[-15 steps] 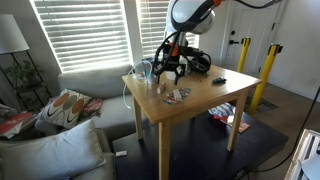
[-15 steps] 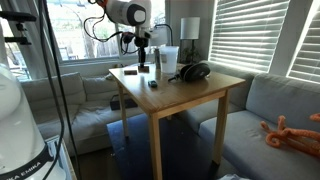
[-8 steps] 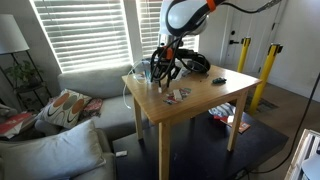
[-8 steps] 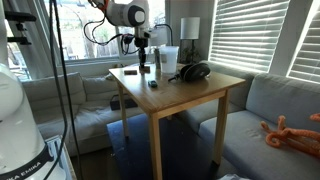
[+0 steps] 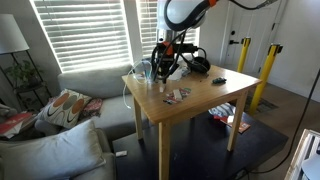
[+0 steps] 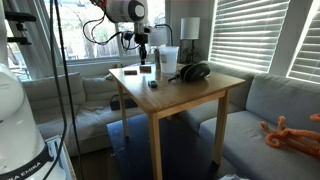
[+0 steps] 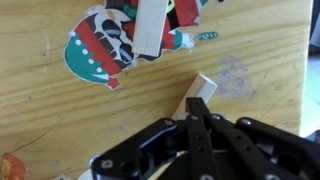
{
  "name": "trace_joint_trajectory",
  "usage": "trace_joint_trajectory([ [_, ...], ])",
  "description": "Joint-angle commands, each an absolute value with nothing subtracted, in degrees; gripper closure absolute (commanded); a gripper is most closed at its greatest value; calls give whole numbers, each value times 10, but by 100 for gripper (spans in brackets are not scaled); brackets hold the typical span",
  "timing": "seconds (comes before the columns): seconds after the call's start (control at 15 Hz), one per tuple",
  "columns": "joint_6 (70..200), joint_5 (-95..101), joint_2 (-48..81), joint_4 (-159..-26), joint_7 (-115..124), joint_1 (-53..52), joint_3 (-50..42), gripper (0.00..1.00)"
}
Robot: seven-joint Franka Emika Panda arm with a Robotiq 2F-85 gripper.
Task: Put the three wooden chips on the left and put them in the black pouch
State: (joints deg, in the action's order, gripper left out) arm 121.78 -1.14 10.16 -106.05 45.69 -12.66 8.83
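In the wrist view my gripper point(image 7: 197, 112) comes in from the bottom, shut above a pale wooden chip point(image 7: 203, 88) that sticks out past its fingertips over the bare tabletop. Another pale wooden chip point(image 7: 150, 25) lies on a colourful paper cut-out point(image 7: 100, 52) further up. In an exterior view the gripper point(image 5: 165, 68) hangs low over the table's back left part, with a small cluster of chips point(image 5: 178, 94) in front of it. The black pouch point(image 5: 198, 63) sits at the table's far side, behind the gripper; it also shows in an exterior view as the black pouch point(image 6: 193, 72).
The wooden table point(image 5: 205, 100) also carries a clear cup point(image 5: 143, 72) by its left corner and a small flat dark object point(image 5: 218, 79). A grey sofa point(image 5: 70, 100) stands beside the table. Yellow posts point(image 5: 268, 70) stand behind it.
The jaws have gone from open to shut above the pale chip. The gripper has shifted slightly left over the table.
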Motion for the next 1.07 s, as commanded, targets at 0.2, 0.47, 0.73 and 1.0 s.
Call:
trace_joint_trajectory([
  [0.2, 1190, 0, 99, -1040, 485, -133, 84, 73],
  [0.47, 1194, -2, 110, -1035, 517, -134, 82, 46],
  [0.73, 1195, 9, 122, -1033, 568, -137, 79, 19],
  [1.0, 1198, 16, 137, -1031, 601, -137, 76, 0],
])
